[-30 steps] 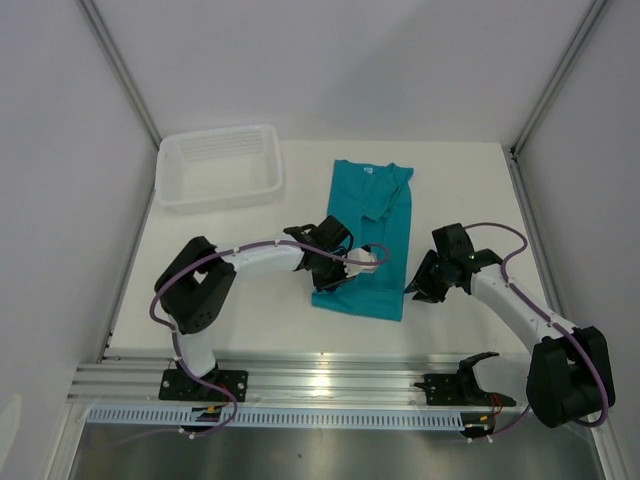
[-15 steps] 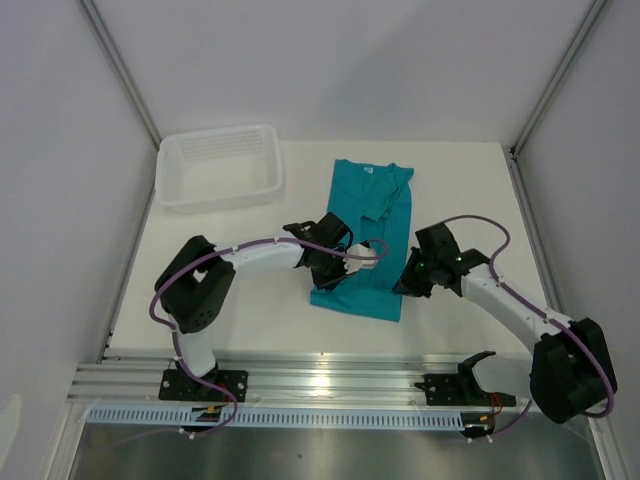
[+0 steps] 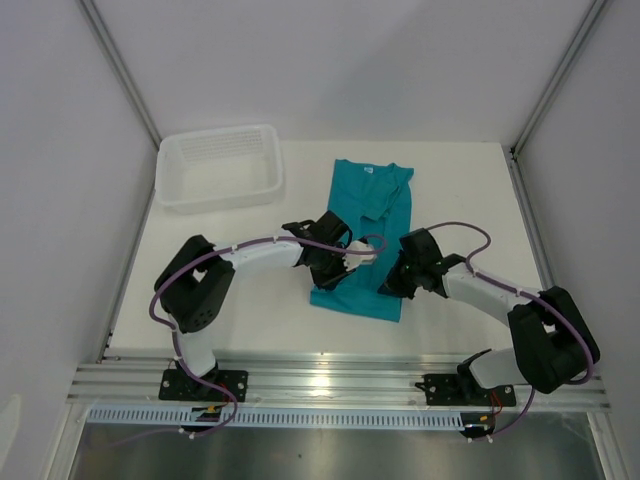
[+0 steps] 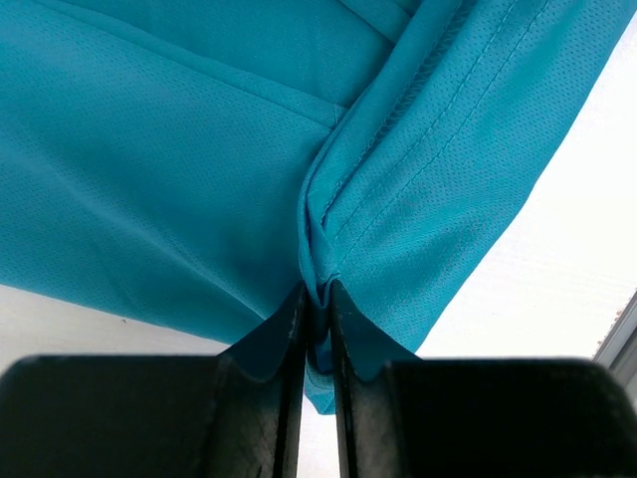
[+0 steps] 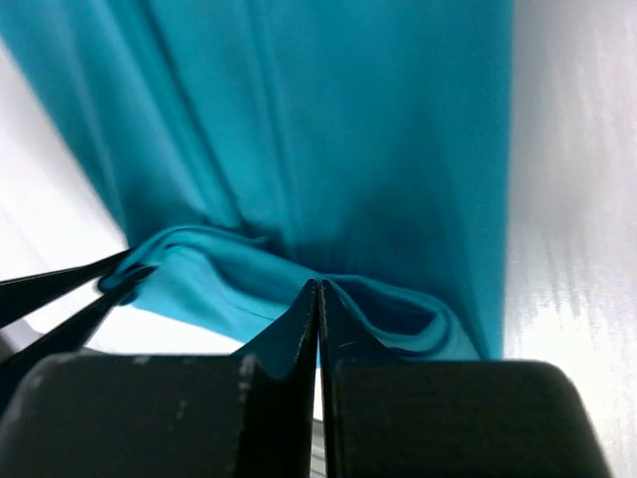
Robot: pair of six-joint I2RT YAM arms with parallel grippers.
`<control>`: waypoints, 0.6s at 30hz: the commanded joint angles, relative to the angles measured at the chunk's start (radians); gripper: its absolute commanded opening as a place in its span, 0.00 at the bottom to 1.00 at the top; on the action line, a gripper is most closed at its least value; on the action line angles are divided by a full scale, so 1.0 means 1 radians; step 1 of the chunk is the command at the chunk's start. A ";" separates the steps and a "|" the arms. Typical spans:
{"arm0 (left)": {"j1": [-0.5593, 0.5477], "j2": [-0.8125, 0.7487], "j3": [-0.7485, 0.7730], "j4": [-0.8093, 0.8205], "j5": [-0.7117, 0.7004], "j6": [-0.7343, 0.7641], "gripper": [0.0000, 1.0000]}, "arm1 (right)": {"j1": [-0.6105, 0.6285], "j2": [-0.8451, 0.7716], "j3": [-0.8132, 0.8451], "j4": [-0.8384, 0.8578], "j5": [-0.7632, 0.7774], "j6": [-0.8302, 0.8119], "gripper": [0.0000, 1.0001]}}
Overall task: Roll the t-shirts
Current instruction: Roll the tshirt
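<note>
The teal t-shirt (image 3: pixel 372 215) lies folded lengthwise in the middle of the table, collar at the far end. My left gripper (image 3: pixel 345 268) is over its lower left part. In the left wrist view its jaws (image 4: pixel 318 299) stand a sliver apart, with a raised fold of teal cloth (image 4: pixel 199 149) pinched between them. My right gripper (image 3: pixel 388 283) is at the shirt's lower right edge. In the right wrist view it (image 5: pixel 318 289) is shut, its tips in a puckered ridge of the near hem (image 5: pixel 348 119). The left gripper's fingers (image 5: pixel 70 284) show at that view's left edge.
A white plastic basket (image 3: pixel 218 133) stands at the far left of the table, apart from the shirt. White walls close in both sides and the back. A metal rail (image 3: pixel 320 380) carrying the arm bases runs along the near edge.
My right arm has swung left from beside the shirt onto its lower right edge, and its jaws have closed. The left gripper has stayed in place, its jaws eased slightly.
</note>
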 commanded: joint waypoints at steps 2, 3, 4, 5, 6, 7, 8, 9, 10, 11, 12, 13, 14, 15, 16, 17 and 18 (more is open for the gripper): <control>0.014 0.004 0.038 0.019 -0.003 -0.042 0.17 | 0.004 0.020 -0.040 0.056 0.014 0.046 0.00; 0.014 0.004 0.038 0.021 -0.004 -0.044 0.18 | 0.003 0.018 -0.043 0.058 0.024 0.051 0.00; 0.014 0.004 0.040 0.022 -0.010 -0.045 0.19 | 0.001 0.018 -0.047 0.058 0.027 0.054 0.00; 0.014 0.004 0.041 0.022 -0.012 -0.048 0.19 | -0.003 0.015 -0.052 0.056 0.030 0.054 0.00; 0.014 0.004 0.043 0.021 -0.015 -0.050 0.20 | -0.005 0.020 -0.054 0.055 0.030 0.051 0.00; 0.014 0.005 0.043 0.019 -0.018 -0.052 0.21 | -0.009 0.024 -0.054 0.051 0.031 0.046 0.00; 0.015 0.004 0.043 0.019 -0.021 -0.058 0.22 | -0.017 0.029 -0.055 0.050 0.036 0.043 0.00; 0.015 0.002 0.043 0.019 -0.023 -0.058 0.22 | -0.022 0.038 -0.058 0.048 0.037 0.045 0.00; 0.017 0.001 0.043 0.019 -0.026 -0.059 0.22 | -0.025 0.043 -0.061 0.050 0.036 0.045 0.00; 0.017 0.001 0.043 0.018 -0.029 -0.062 0.22 | -0.029 0.046 -0.064 0.054 0.036 0.045 0.00; 0.017 -0.004 0.041 0.019 -0.032 -0.064 0.22 | -0.029 0.050 -0.063 0.061 0.037 0.045 0.00; 0.018 -0.005 0.041 0.019 -0.038 -0.065 0.22 | -0.029 0.050 -0.061 0.061 0.040 0.040 0.00; 0.018 -0.008 0.043 0.019 -0.040 -0.067 0.22 | -0.029 0.050 -0.058 0.056 0.044 0.034 0.00; 0.018 -0.009 0.040 0.019 -0.040 -0.065 0.20 | -0.029 0.050 -0.043 0.038 0.050 0.032 0.00; 0.018 -0.009 0.038 0.019 -0.041 -0.070 0.18 | -0.029 0.043 -0.032 0.024 0.066 0.025 0.00; 0.018 -0.007 0.038 0.018 -0.040 -0.068 0.18 | -0.028 0.034 -0.022 0.007 0.079 0.011 0.00; 0.020 -0.007 0.040 0.016 -0.040 -0.070 0.17 | -0.020 0.021 0.004 -0.029 0.094 0.005 0.00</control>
